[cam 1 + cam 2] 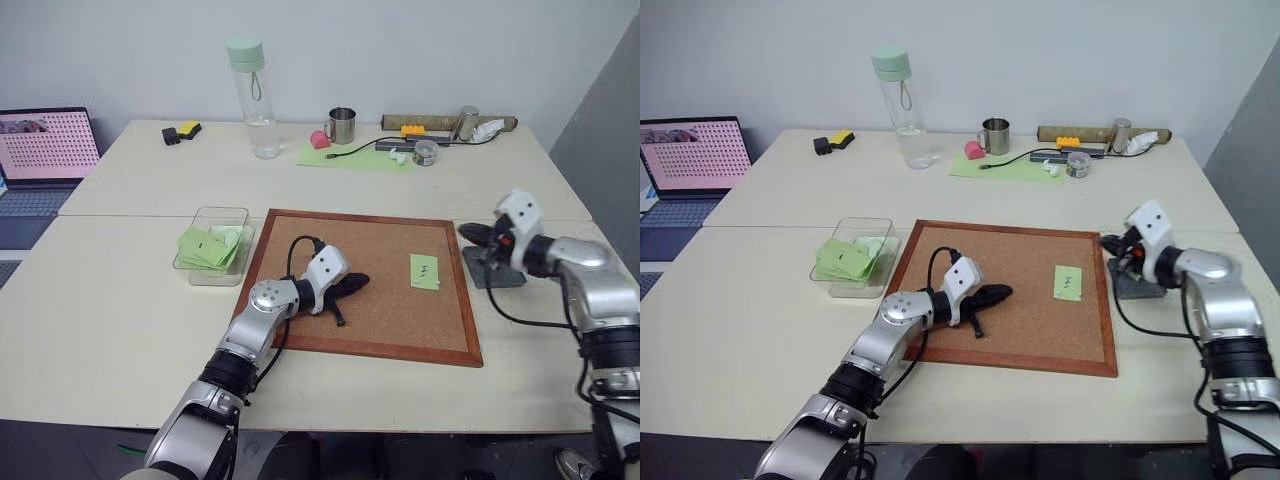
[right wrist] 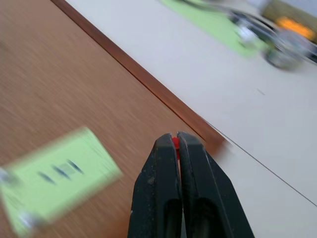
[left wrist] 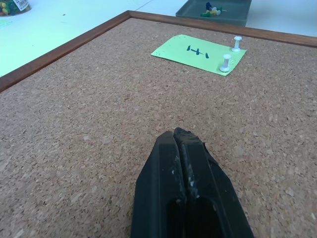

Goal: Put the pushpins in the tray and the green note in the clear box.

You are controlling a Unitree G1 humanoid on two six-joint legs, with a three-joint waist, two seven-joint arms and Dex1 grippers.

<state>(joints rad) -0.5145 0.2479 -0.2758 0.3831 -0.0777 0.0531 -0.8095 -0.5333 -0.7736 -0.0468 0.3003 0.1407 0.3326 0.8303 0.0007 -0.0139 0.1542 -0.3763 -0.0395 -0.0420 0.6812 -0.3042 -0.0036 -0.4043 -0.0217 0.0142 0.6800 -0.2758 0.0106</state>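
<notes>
Carrying a red pushpin (image 2: 175, 144) pinched between its closed fingers, the right hand (image 1: 1120, 252) hangs over the table (image 1: 120, 290) at about 3 o'clock of the corkboard (image 1: 300, 338), near the dark grey tray (image 1: 497, 276); the right wrist view shows a sliver of red at the fingertips, so the pin is judged to have been pulled for delivery to that tray. A few coloured pins, blue and yellow among them, already lie in the tray, as the left wrist view shows. The green note (image 1: 424, 271) lies flat toward the 3 o'clock side of the cork, held there by two white pushpins (image 3: 226, 62) along one short edge; while these stand in it, the note probably cannot be lifted, which would explain why pins are cleared first. The left hand (image 1: 350, 287) rests low over the middle of the cork, its fingers pressed together with nothing between them, pointing toward the note, apparently parked out of the right arm's way. The clear box (image 1: 222, 213), just beside the board's frame at 9 o'clock, already contains several green slips and is the note's destination. A clear bottle (image 1: 255, 100) and a steel mug (image 1: 342, 125) stand at the far side of the table, around 12 o'clock, well apart from the work.
</notes>
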